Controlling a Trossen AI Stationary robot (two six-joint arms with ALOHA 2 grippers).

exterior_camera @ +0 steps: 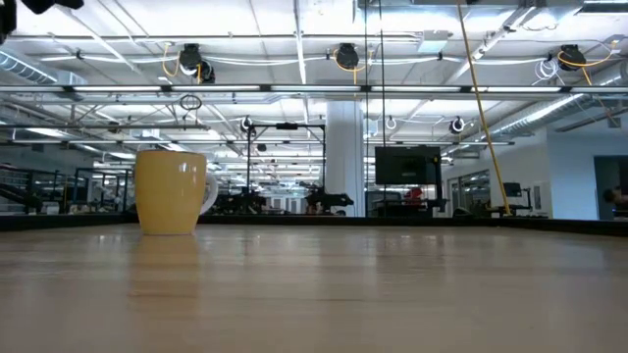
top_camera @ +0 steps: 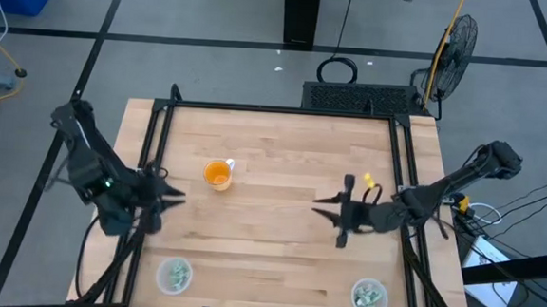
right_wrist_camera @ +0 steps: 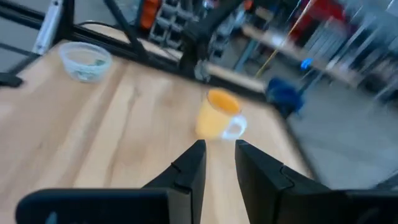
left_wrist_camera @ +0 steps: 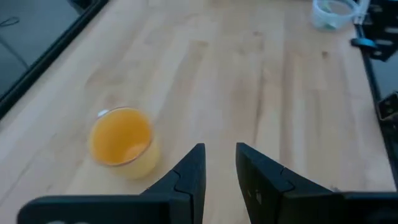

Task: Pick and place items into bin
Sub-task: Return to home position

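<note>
Left end effector (top_camera: 174, 195) sits at the left edge of the counter (top_camera: 277, 258), pointing inward. Its fingers (left_wrist_camera: 193, 171) are a narrow gap apart with nothing between them. Right end effector (top_camera: 322, 207) is over the counter right of centre, pointing back toward the left arm. Same state per the right wrist view: slim gap, holding nothing. Every one of the packets (top_camera: 178, 273) I can see is binned. One pale green-and-white cluster lies in the left transparent bin (top_camera: 159, 275), at the counter's bottom-left corner in the high view. Another cluster lies in the right transparent bin (top_camera: 386, 296) at the bottom-right corner. Can't get a count in either. Orange cup (top_camera: 218, 174) stands upright on the bare wood between the two end effectors, nearer the left one and well apart from both bins. Low view shows just the cup on the counter, with a bit of the left arm in the top-left corner.
</note>
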